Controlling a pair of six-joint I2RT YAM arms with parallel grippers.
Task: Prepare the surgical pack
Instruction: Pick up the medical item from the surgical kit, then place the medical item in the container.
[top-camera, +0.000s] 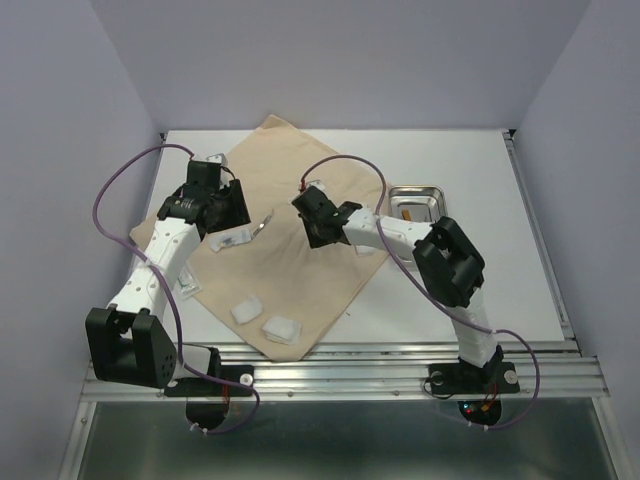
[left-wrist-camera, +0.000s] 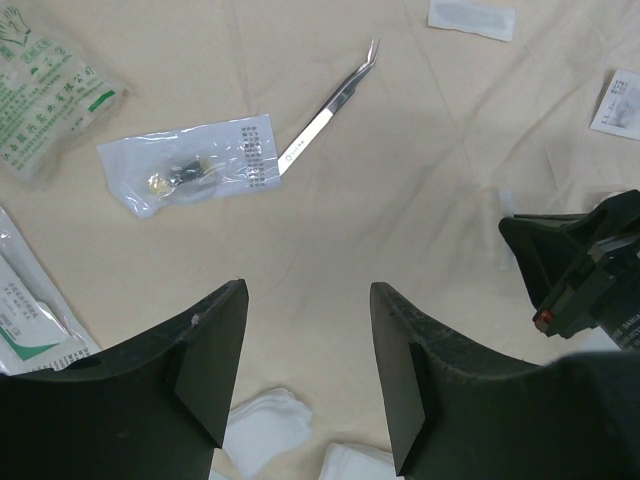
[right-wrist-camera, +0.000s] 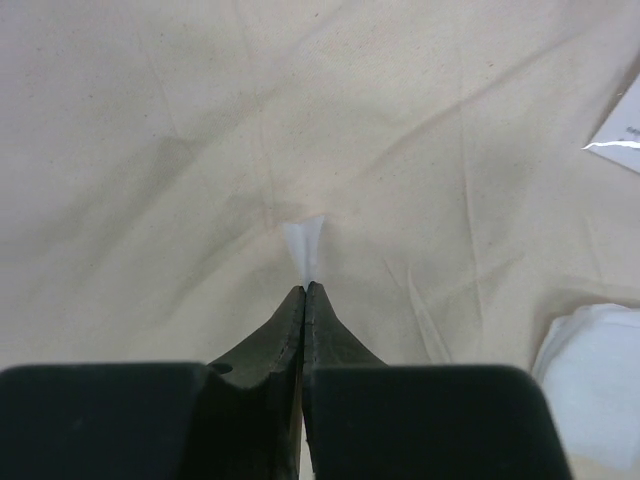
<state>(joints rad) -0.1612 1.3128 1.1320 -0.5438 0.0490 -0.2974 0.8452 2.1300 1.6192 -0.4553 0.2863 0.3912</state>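
Nearest you, two gauze pads (top-camera: 246, 310) lie close together but apart, on the near edge of the one beige cloth (top-camera: 300, 270). Your left gripper (left-wrist-camera: 308, 290) hangs over the cloth, jaws wide, nothing between them. Beyond it, one forceps (left-wrist-camera: 325, 115) lies flat on the cloth. Its long axis runs diagonally, the bent tip pointing far-right and the handle end at the edge of a clear packet (left-wrist-camera: 190, 170). Your right gripper (right-wrist-camera: 304, 288) is pinched together on a thin white sliver (right-wrist-camera: 304, 243). Farthest, one steel tray (top-camera: 415, 203) sits on the table (top-camera: 500, 260), just beside the cloth.
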